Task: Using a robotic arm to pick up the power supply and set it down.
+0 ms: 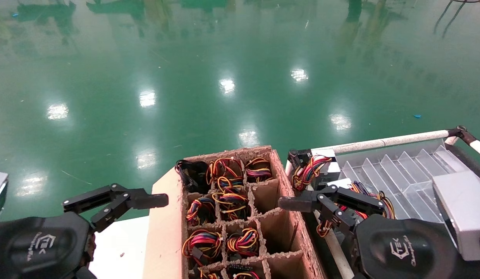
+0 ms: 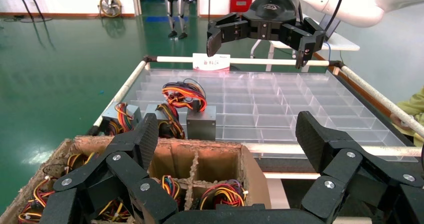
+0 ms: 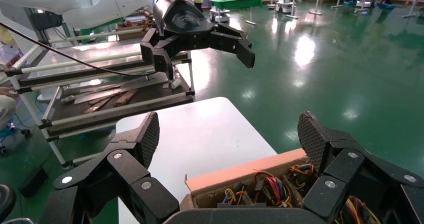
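A glossy green floor (image 1: 224,77) filled the upper frame. At bottom centre stood a rough brown cardboard box (image 1: 290,217) with paper dividers, its cells holding coils of red and yellow wire. To its right lay a clear plastic tray (image 1: 402,174) with ribbed partitions. The power supply (image 1: 327,162), a small grey metal box with looped wires, sat at the tray's left end. The right gripper (image 1: 301,203) hovered just beside it, jaws spread and empty. The left gripper (image 1: 119,201) hung at lower left, jaws spread too.
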